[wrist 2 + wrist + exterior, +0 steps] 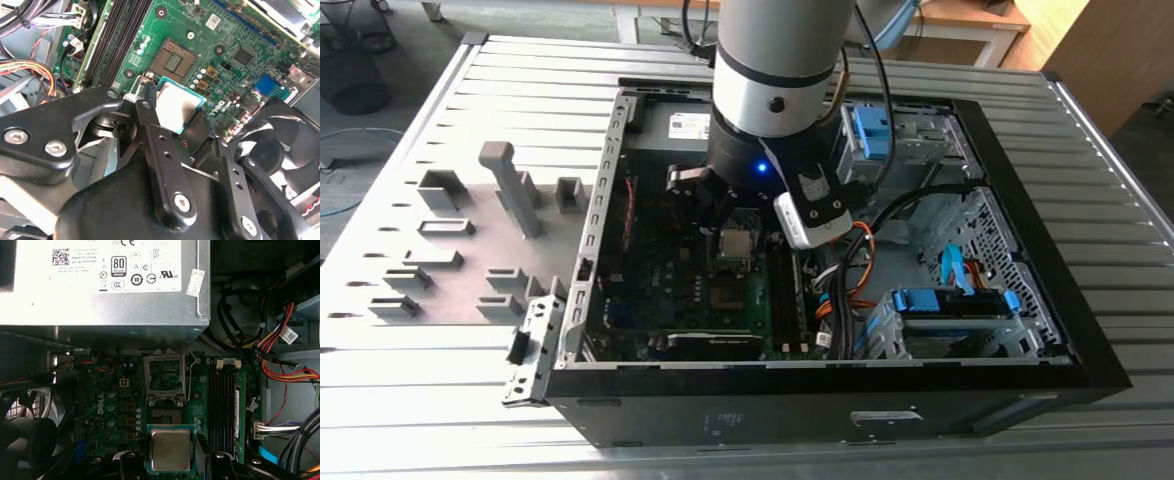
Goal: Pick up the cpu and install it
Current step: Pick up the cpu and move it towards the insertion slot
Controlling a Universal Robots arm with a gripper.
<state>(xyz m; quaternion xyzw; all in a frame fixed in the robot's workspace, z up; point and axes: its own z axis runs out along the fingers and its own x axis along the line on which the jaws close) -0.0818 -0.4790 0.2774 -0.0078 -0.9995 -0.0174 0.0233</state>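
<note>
On the exterior view's left, a grey fixture plate (454,290) with upright holders lies on the slatted table (400,420), beside the open computer case (787,415). At the case's middle, the arm's gripper (736,240) hangs over the green motherboard (720,297). Its black fingers (155,135) pinch the cpu (738,246) by two opposite edges. In both wrist views the cpu sits flat between them, silvery top showing. It lies just short of the bare socket (165,416), whose bracket (164,374) is swung open. Toward the exterior view's right lie bundled cables (854,270) and blue-tabbed drive cages (947,305).
</note>
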